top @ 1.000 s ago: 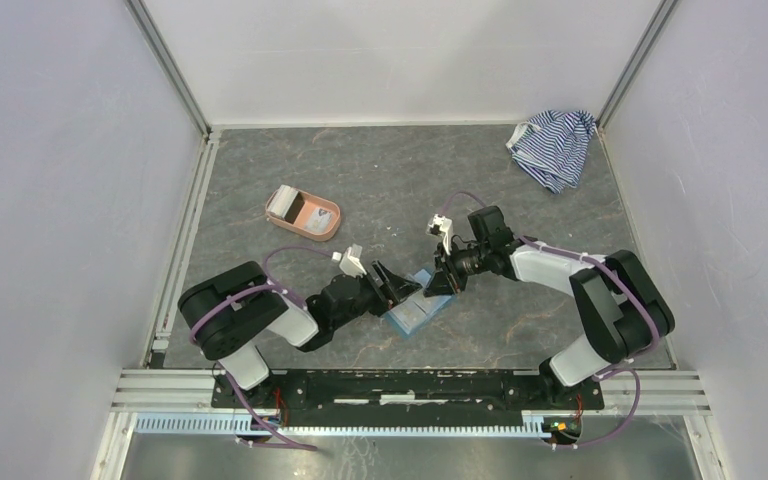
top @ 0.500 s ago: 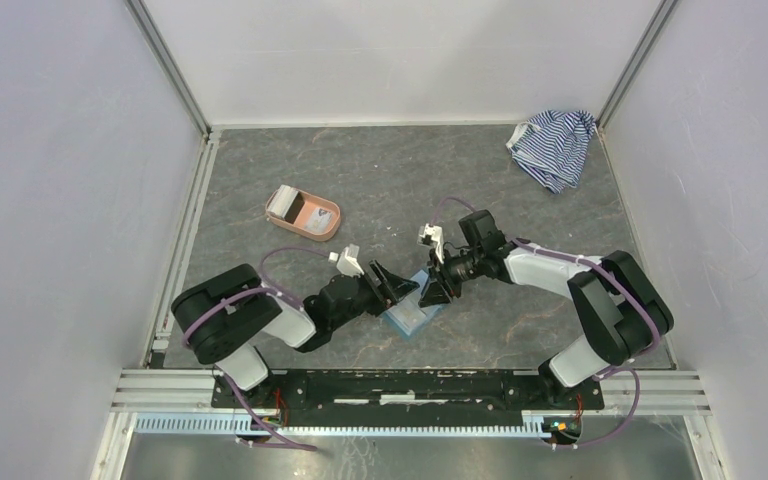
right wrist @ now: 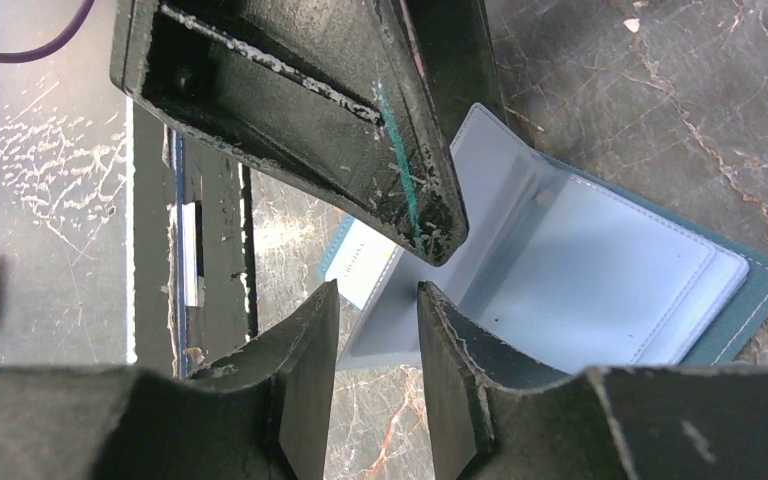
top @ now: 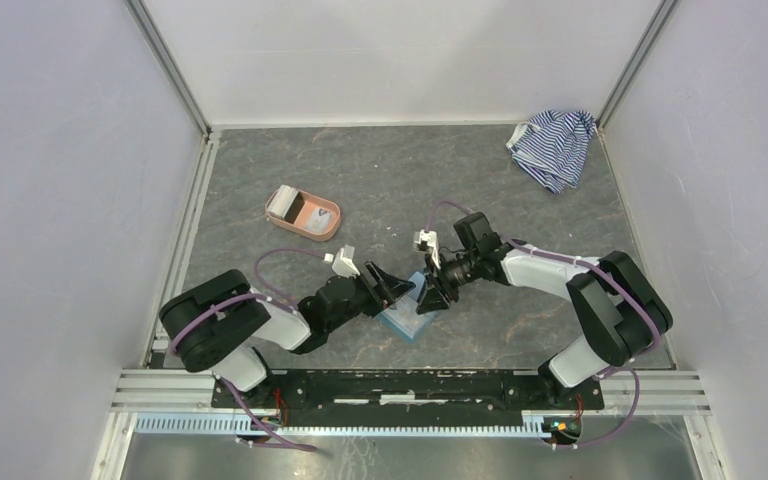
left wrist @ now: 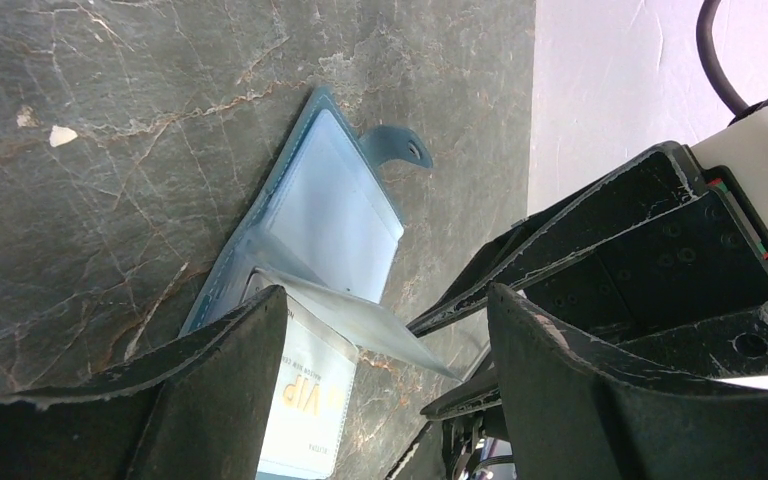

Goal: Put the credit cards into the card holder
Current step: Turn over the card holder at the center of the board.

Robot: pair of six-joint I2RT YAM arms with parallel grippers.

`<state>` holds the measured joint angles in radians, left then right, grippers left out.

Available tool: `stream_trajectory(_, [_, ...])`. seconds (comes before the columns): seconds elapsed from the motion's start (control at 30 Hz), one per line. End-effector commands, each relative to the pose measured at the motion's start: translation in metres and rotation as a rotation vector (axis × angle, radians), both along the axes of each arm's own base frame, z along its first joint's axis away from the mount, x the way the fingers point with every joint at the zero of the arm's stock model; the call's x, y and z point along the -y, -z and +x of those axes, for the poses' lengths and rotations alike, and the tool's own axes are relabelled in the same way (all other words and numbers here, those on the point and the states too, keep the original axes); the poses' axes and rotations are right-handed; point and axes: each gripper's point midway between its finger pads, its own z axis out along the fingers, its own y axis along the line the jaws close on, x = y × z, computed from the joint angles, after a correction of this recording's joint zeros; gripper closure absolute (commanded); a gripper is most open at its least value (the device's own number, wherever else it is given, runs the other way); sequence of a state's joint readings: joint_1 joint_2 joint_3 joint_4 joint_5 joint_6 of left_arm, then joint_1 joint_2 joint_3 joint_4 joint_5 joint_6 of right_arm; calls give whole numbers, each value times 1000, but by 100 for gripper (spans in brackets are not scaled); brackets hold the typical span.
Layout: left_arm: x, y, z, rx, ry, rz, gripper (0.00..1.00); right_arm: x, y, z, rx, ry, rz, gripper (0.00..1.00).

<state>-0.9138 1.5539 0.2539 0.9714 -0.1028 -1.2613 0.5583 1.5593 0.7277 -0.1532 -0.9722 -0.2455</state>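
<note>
The teal card holder (top: 410, 314) lies open on the table between both grippers, light blue inside (left wrist: 332, 212), with its snap tab (left wrist: 401, 146) at the far side. A white card marked VIP (left wrist: 306, 400) sits in one of its sleeves. It also shows in the right wrist view (right wrist: 364, 266). A clear sleeve leaf (left wrist: 385, 328) stands lifted against my right gripper's finger (left wrist: 520, 275). My left gripper (left wrist: 385, 300) is open over the holder's left edge. My right gripper (right wrist: 375, 295) is open a little at the leaf's edge, pinching nothing. A whitish card (top: 284, 203) lies in the pink tray.
The salmon-pink oval tray (top: 321, 222) sits at the left middle of the table. A blue-and-white striped cloth (top: 552, 146) lies in the far right corner. The metal rail (top: 410, 384) runs along the near edge.
My right gripper has shifted slightly over the open holder, close to my left gripper. My left arm has shifted slightly left. The holder stays in place.
</note>
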Motion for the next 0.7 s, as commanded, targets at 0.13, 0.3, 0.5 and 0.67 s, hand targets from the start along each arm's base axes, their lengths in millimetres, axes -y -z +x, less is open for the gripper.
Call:
stream_trajectory(0.13, [-5, -8, 1, -2, -30, -32, 21, -12, -14, -4, 37, -72, 51, 56])
stream_trajectory(0.3, [-10, -8, -2, -4, -34, -31, 22, -13, -14, -9, 25, -99, 55, 55])
stream_trajectory(0.5, [-26, -16, -5, 12, -68, -14, 22, -15, -11, -14, 5, -118, 50, 54])
stream_trajectory(0.67, [-43, -26, -5, 42, -97, 70, 21, -15, -5, -15, -15, -120, 37, 55])
